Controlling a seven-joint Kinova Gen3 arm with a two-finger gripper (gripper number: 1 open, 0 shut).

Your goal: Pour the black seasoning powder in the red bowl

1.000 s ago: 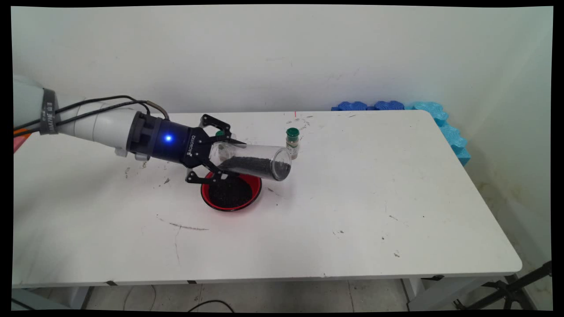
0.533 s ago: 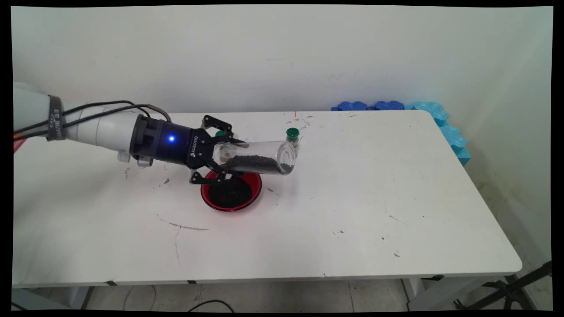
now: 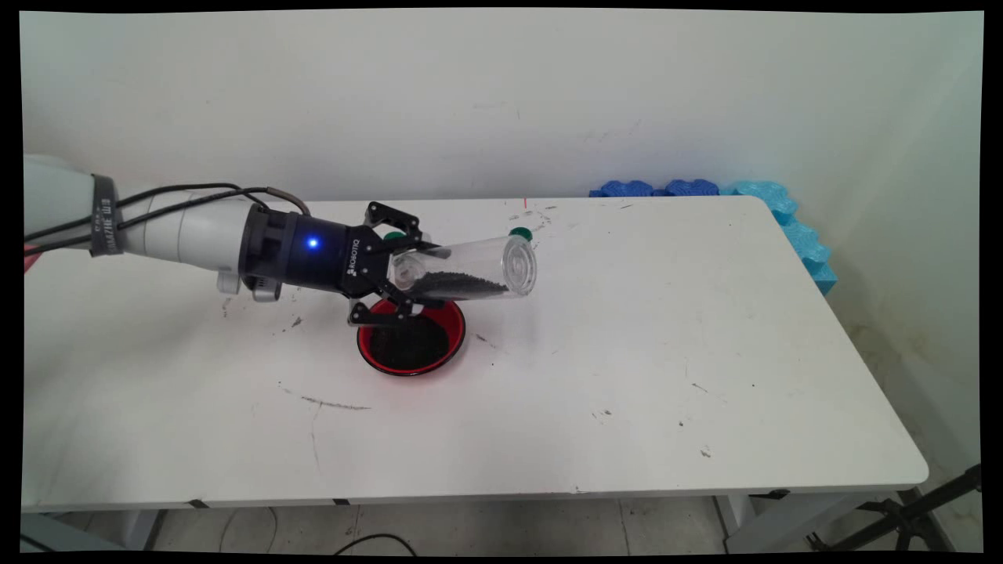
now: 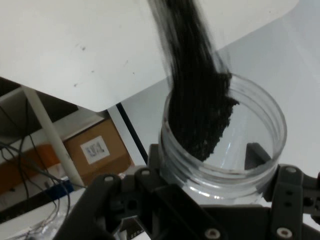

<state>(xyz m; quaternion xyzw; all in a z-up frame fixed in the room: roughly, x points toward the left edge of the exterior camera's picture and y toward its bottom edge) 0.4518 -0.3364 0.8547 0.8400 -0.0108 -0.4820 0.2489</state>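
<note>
The black two-finger tool [image 3: 403,266] is clenched around the mouth end of a clear plastic jar [image 3: 470,269], held nearly level above the white table [image 3: 627,352] with its closed base angled slightly upward. Dark granules [image 4: 200,115] lie along the jar's lower wall. Directly below the tool sits a red round bowl [image 3: 453,342] already holding dark granules. A small green-capped bottle [image 3: 519,233] stands behind the jar, mostly hidden. Handling this well would likely mean a firm grip and slow tilting.
</note>
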